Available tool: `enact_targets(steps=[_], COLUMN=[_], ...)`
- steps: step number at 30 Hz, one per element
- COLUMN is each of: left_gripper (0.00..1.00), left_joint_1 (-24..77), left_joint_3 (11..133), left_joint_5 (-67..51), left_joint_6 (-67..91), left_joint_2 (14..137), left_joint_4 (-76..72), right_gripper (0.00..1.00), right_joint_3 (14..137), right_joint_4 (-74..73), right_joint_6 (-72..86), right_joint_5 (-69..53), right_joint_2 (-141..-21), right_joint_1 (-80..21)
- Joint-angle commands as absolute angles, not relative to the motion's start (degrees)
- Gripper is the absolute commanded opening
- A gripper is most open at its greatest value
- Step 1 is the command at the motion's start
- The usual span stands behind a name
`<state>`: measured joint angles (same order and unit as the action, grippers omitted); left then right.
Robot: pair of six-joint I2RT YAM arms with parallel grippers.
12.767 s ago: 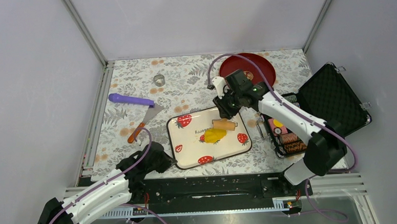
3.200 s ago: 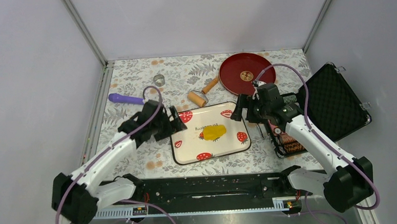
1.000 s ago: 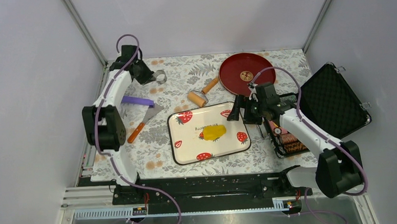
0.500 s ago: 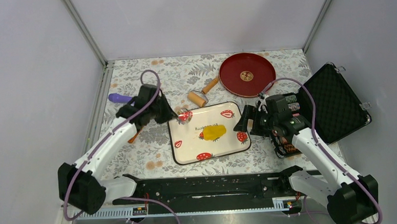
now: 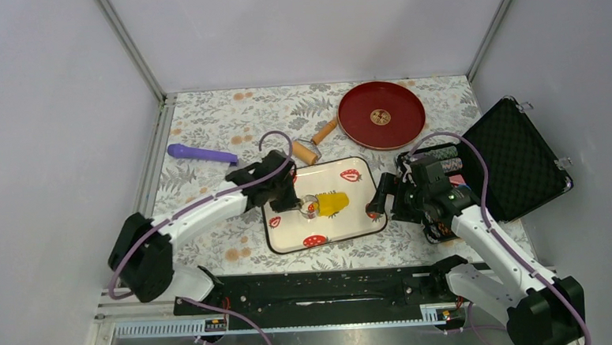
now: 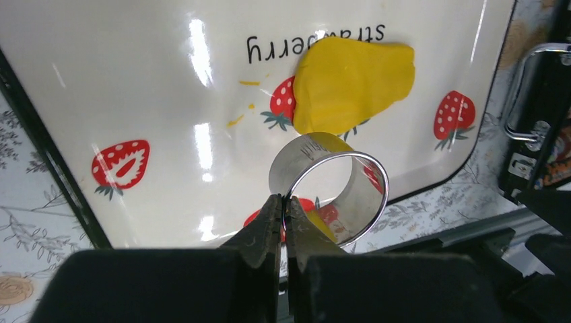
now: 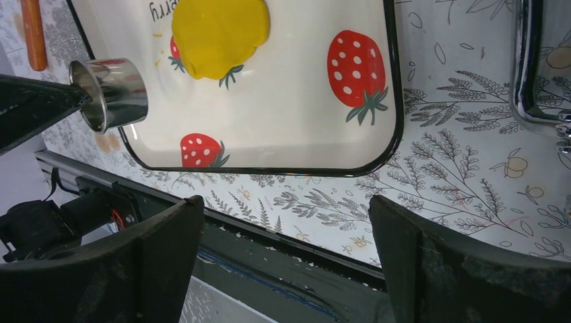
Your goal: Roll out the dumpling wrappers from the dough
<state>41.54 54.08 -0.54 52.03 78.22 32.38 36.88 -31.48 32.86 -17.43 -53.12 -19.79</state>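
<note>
The short round metal ring is mirror-polished. The cream strawberry-printed tray shines glossy. The flattened yellow dough patch looks matt and smooth. The floral table cover, perhaps cloth, seems matt.

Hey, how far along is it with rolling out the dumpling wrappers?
Done: the dough lies flattened on the tray, and the roller is set down beyond it. In hand: the left jaws are shut on the metal ring cutter, held beside the dough. Left: no wrappers cut yet; the right jaws are open and empty.
</note>
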Motion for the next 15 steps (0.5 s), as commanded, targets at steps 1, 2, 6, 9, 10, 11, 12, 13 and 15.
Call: enact_targets(steps=[1, 2, 6, 9, 10, 11, 12, 13, 15], left_gripper=[0.00, 0.00, 0.00, 0.00, 0.00, 0.00, 0.00, 0.00, 0.00], left_joint_1=[42.8, 43.1, 44.1, 44.7, 44.9, 45.1, 45.2, 45.3, 45.6], left_joint_3=[59.4, 60.0, 61.6, 63.2, 63.7, 64.0, 64.2, 64.6, 65.1], left_joint_5=[2.5, 2.6, 2.8, 3.0, 3.0, 3.1, 3.0, 3.2, 3.8], left_joint_6=[52.8, 52.7, 52.5, 52.0, 51.8, 51.7, 51.6, 51.4, 51.4], left_joint_2=[83.1, 84.3, 87.6, 90.1, 90.8, 91.6, 92.3, 93.2, 94.2], left_joint_4=[28.6, 28.2, 26.1, 25.6, 25.3, 24.9, 24.4, 24.2, 23.9], right_gripper=[1.00, 0.99, 1.00, 1.00, 1.00, 1.00, 0.99, 1.00, 1.00], right_joint_3=[36.4, 36.3, 36.3, 36.2, 36.1, 36.1, 36.1, 36.1, 36.0], right_joint_4=[-31.6, -31.5, -31.1, -30.9, -30.9, -30.9, -30.9, -30.9, -30.9], right_joint_6=[32.7, 32.6, 32.4, 32.2, 32.1, 32.0, 31.9, 31.9, 31.7], right_joint_5=[-15.7, -15.7, -16.0, -16.2, -16.2, -16.1, -16.2, -16.1, -16.1], right_joint_2=[-53.5, -53.6, -54.5, -54.9, -55.0, -55.2, -55.3, -55.3, -55.3], right_joint_1=[-19.5, -19.5, -19.5, -19.5, -19.5, -19.5, -19.6, -19.5, -19.5])
